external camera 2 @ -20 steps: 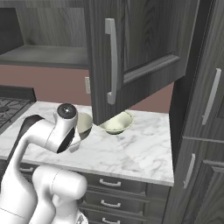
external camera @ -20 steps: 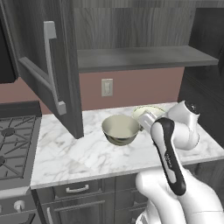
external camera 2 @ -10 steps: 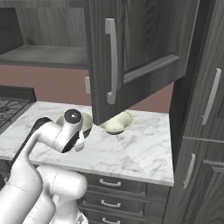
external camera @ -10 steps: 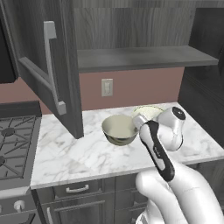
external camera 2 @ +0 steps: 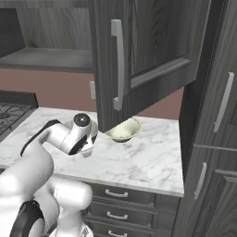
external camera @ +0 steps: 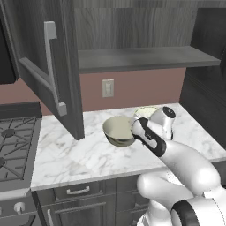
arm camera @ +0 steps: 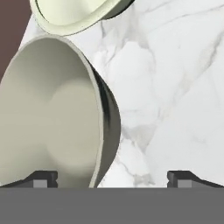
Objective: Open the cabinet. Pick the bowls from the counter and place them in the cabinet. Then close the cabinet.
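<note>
With both cabinet (external camera: 132, 53) doors swung wide, the arm has dropped over the last second from beside the bowls to the deeper bowl (external camera: 118, 130), so the first pick looks imminent. Its gripper (arm camera: 111, 177) is spread wide, holding nothing, one finger inside the rim and one outside. The shallower bowl (arm camera: 72, 15) sits at twelve o'clock. Both bowls and the shelf (external camera: 145, 58) are empty.

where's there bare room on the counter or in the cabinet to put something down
Free: the cabinet shelf, bare along its length; the counter between the stove and the larger bowl; its front strip. Crowded: the back right, where the shallower bowl sits beside the larger one and the open gripper hovers.
</note>
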Controlling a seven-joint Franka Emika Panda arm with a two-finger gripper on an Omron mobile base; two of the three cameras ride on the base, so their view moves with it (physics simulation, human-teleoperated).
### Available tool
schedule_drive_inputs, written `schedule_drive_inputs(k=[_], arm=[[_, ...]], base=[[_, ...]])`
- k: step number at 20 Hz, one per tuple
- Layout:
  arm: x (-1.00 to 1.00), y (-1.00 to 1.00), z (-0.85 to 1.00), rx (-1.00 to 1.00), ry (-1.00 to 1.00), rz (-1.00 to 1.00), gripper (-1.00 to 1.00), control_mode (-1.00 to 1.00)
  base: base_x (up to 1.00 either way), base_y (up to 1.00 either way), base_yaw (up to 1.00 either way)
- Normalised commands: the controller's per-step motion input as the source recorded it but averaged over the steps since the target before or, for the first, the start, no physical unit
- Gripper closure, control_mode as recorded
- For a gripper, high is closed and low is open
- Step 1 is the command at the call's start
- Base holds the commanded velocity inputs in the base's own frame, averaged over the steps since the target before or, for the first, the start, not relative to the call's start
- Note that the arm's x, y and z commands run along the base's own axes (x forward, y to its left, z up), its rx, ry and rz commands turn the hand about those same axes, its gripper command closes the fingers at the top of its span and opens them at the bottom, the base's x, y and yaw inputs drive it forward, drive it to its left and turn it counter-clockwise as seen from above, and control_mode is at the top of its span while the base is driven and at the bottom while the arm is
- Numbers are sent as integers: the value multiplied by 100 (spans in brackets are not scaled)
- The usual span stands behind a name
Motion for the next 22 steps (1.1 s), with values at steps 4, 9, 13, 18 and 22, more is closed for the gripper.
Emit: schedule_drive_inputs(k=[4, 9, 13, 18, 22], arm=[[26, 0, -37, 2, 11, 0, -100, -100], [31, 0, -41, 1, 12, 0, -100, -100], [40, 2, -30, 0, 6, 0, -100, -100], [36, 6, -28, 0, 3, 0, -100, -100], [22, 20, -36, 0, 4, 0, 100, -100]], base=[[0, 0, 0], [0, 0, 0], [0, 0, 0], [0, 0, 0], [0, 0, 0]])
